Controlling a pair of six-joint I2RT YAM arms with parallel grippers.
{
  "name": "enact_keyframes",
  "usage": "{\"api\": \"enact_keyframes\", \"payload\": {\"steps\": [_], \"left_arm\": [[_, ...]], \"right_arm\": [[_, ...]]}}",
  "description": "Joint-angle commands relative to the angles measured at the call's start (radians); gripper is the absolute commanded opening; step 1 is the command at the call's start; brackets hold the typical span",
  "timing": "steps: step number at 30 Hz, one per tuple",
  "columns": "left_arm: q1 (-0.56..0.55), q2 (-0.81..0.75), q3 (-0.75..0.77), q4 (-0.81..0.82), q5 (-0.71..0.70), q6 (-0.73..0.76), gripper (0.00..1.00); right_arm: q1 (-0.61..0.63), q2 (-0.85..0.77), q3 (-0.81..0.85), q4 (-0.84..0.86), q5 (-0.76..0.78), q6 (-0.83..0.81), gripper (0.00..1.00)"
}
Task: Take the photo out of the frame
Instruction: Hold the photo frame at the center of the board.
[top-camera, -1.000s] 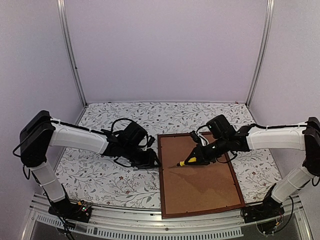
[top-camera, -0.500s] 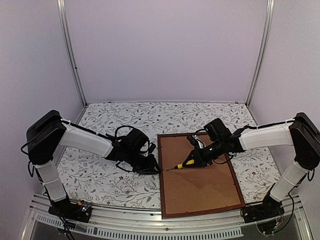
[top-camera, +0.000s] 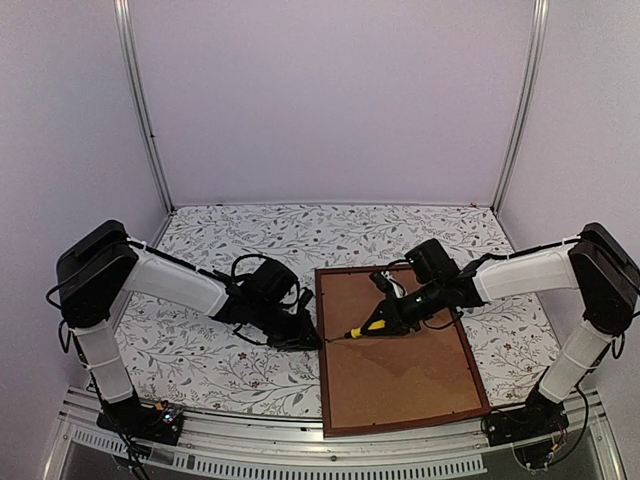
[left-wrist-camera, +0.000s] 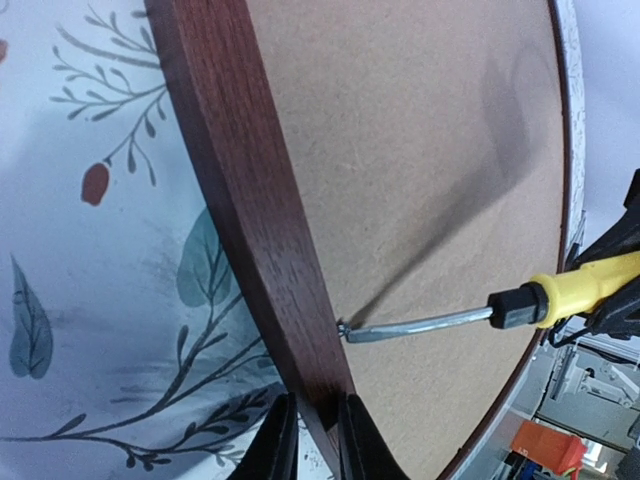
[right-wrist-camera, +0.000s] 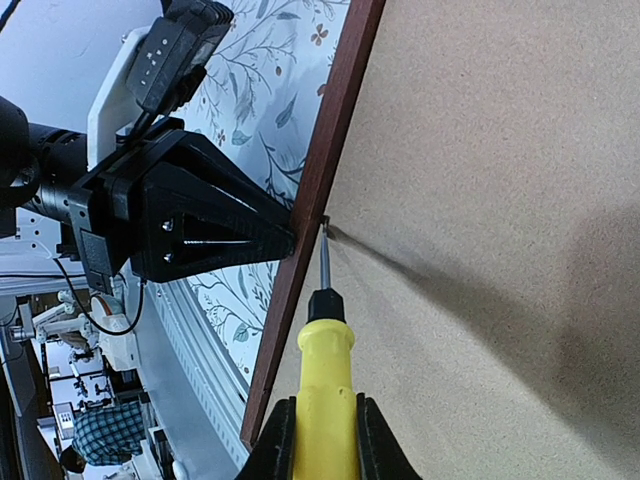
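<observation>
Prying step — left fingers (left-wrist-camera: 276, 446) pinch the frame (left-wrist-camera: 250, 200), right fingers (right-wrist-camera: 276, 442) clamp the screwdriver (right-wrist-camera: 325, 385); next, its tip should lever the tab (left-wrist-camera: 344, 329) up.

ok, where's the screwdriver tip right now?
In the top view, the screwdriver tip sits at the inner edge of the left rail of the frame, over the backing board, right beside the left gripper.

Pretty sure this is a robotics lab, not anyone's home. The floral tablecloth (top-camera: 230, 365) sits in a booth of plain pale wall panels (top-camera: 330, 100) on aluminium posts (top-camera: 140, 100). White robot arms (top-camera: 170, 280) are bolted by a slotted metal rail (top-camera: 300, 458). Past it there's an orange bin (left-wrist-camera: 545, 450) and what looks like someone in a checked shirt (right-wrist-camera: 95, 435).
</observation>
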Motion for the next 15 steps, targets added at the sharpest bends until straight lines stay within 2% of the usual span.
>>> {"api": "enact_keyframes", "payload": {"steps": [1,15], "left_arm": [[0.012,0.034,-0.001,0.006,0.002,-0.003,0.16],[0.007,0.076,0.034,-0.019,0.013,0.008,0.06]], "right_arm": [[-0.006,0.031,-0.025,0.023,0.001,0.006,0.00],[-0.006,0.061,-0.039,0.056,-0.024,0.021,0.00]]}}
